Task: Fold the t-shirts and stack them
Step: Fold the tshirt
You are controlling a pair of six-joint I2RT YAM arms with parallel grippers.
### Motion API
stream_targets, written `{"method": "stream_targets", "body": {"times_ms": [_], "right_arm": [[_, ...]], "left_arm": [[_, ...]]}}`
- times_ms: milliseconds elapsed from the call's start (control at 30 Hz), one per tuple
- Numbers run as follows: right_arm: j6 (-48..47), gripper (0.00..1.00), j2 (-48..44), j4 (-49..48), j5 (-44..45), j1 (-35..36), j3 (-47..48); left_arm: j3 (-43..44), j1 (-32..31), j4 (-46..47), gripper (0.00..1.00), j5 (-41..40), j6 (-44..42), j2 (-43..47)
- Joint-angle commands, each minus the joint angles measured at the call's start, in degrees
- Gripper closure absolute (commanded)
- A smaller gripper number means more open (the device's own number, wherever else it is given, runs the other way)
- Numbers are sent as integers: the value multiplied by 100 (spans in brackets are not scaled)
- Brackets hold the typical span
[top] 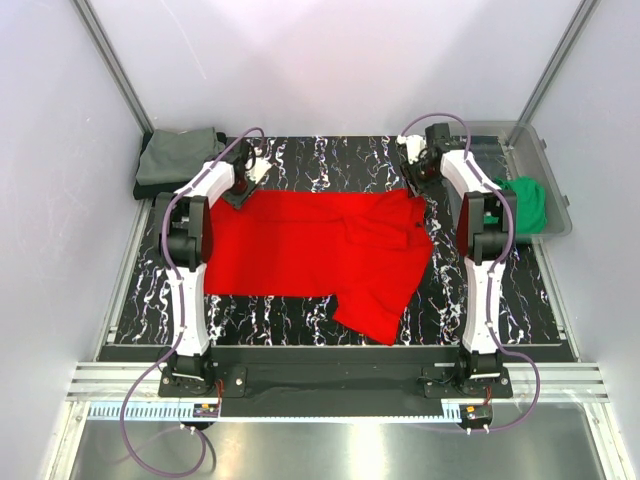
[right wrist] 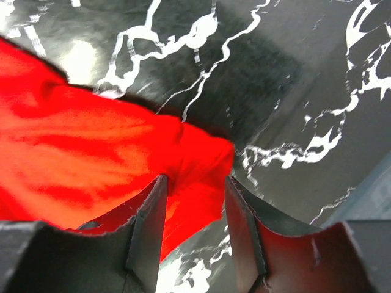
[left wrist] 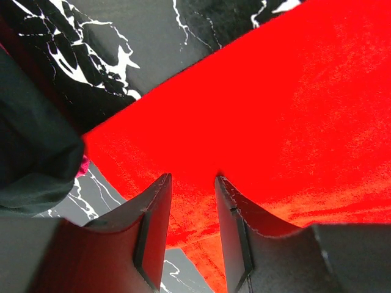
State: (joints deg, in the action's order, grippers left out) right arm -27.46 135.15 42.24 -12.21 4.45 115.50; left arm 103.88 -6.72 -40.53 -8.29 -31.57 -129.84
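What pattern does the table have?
The table is black with white marble-like veins, clearest in the top external view.

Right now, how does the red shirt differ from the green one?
The red shirt lies spread across the marbled table; the green shirt sits bunched in the clear bin. The red shirt shows far more area than the green shirt. Both are plain cloth.

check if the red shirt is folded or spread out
Spread out, not folded: the red t-shirt lies flat across the table, only its right end rumpled, with one flap trailing toward the near edge.
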Motion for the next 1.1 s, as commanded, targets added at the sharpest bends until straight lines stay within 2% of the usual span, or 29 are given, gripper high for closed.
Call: {"method": "stream_targets", "body": {"times_ms": [0, 300, 500, 767, 900, 1067], "right_arm": [[-119, 52, 309, -181, 526, 3, 376], [-312, 53, 854, -330, 966, -5, 1044], [-312, 53, 829, -418, 1027, 38, 1229], [-172, 48, -638, -418, 694, 126, 448], [-250, 47, -1629, -427, 571, 258, -411], [-400, 50, -2483, -340, -96, 679, -1511]], "left_arm": [[186, 22, 63, 60, -181, -51, -243], [590, -145, 46, 58, -278, -130, -586], [924, -189, 81, 58, -462, 11, -517], [775, -312, 186, 54, -427, 169, 775], [83, -487, 169, 53, -383, 187, 1530], [-955, -523, 195, 53, -24, 362, 2146]]}}
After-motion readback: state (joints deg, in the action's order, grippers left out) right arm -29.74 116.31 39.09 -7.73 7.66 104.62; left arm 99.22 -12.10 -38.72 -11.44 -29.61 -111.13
